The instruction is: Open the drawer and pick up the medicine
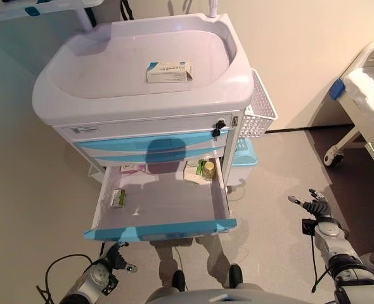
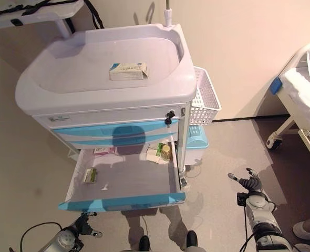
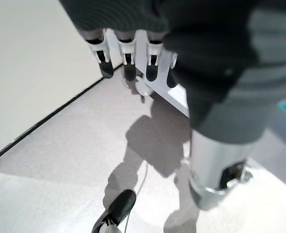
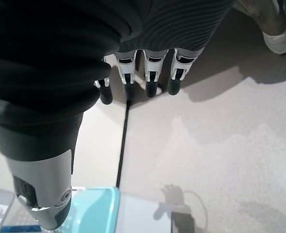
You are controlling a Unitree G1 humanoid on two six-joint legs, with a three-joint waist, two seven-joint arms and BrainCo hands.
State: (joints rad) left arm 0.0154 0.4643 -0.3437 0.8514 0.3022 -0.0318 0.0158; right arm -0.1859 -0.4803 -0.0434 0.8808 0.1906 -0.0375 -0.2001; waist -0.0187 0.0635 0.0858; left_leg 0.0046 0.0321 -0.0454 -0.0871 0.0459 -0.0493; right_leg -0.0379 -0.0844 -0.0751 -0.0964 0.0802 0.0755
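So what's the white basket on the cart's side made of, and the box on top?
The basket looks like hard white plastic: stiff walls full of small holes. The box on the cart top looks like thin printed cardboard, with sharp folded edges and a matte face.

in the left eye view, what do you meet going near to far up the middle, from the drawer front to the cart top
drawer front → small green box in the open drawer → bottle at the drawer's back → closed blue drawer → medicine box on the cart top
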